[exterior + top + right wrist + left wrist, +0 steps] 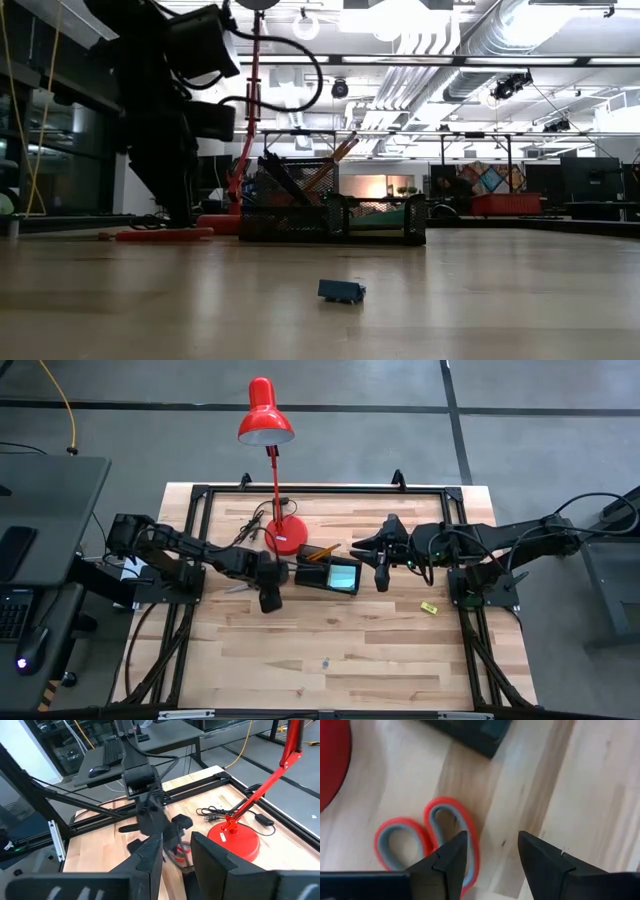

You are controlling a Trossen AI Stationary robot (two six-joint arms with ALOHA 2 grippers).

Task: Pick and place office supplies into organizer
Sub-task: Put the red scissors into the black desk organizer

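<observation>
Your organizer [328, 575] already holds pencils and a teal pad. Left of it, your left pincer [490, 857] hovers released over the scissors [427, 837], not yet gripped. A tiny yellow block [429, 607] waits right of it.

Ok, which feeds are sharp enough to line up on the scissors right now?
Left wrist view: scissors slightly soft but evenly lit, red handles plain beside the left gripper, its jaws open. High view: sharp, but the arm covers most of them. Low view: backlit by ceiling lights, the organizer and arm read as dark shapes. Right wrist view: handles only a small red smear.
</observation>
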